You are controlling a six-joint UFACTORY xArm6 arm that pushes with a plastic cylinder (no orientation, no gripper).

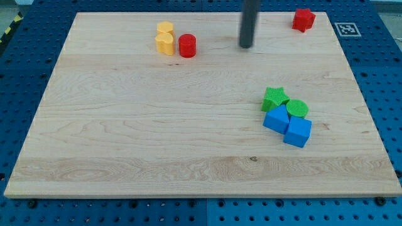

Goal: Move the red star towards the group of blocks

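Note:
The red star (303,19) lies near the view's top right corner of the wooden board (125,138). My tip (245,46) rests on the board to the star's left and a little lower, apart from it. A group of blocks sits at the view's right middle: a green star (274,98), a green cylinder (298,109), a blue block (276,119) and a blue cube (298,132), all touching. No block touches my tip.
Two yellow blocks (165,38) and a red cylinder (187,46) stand together at the view's top left. A white marker tag (346,29) lies off the board at the top right, on the blue pegboard (377,94).

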